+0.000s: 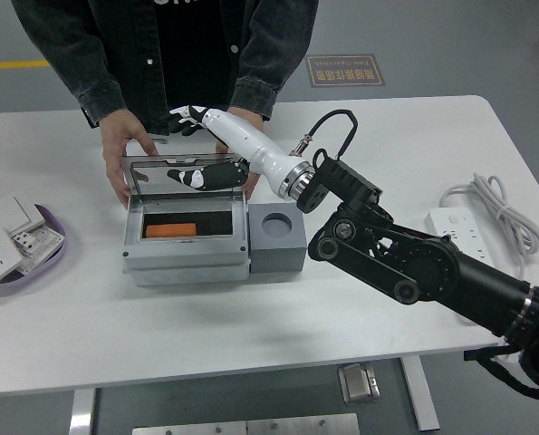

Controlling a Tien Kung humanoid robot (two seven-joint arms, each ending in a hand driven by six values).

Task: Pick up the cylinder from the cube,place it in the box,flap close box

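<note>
White table (387, 127) holds the box (187, 258), orange cylinder (170, 230) already inside (cube (279, 238) empty); right hand (201, 145), fingers loose and empty, must press the flap (186, 172) shut.

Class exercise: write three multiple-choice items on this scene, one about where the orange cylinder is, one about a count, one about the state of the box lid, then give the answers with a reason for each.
1. Where is the orange cylinder?
A. On the grey cube
B. Lying inside the grey box
C. In the robot's fingers

2. How many of the person's hands touch the box?
A. None
B. One
C. Two

3. What state is the box lid in?
A. Raised open
B. Shut flat
C. Taken off

Answers:
1 B: the orange cylinder lies in the grey box, and the grey cube shows only an empty round hole on top.
2 C: the person's hands hold the far side, one at each corner.
3 A: the box lid stands up, with the robot's right hand at its top edge.
</note>
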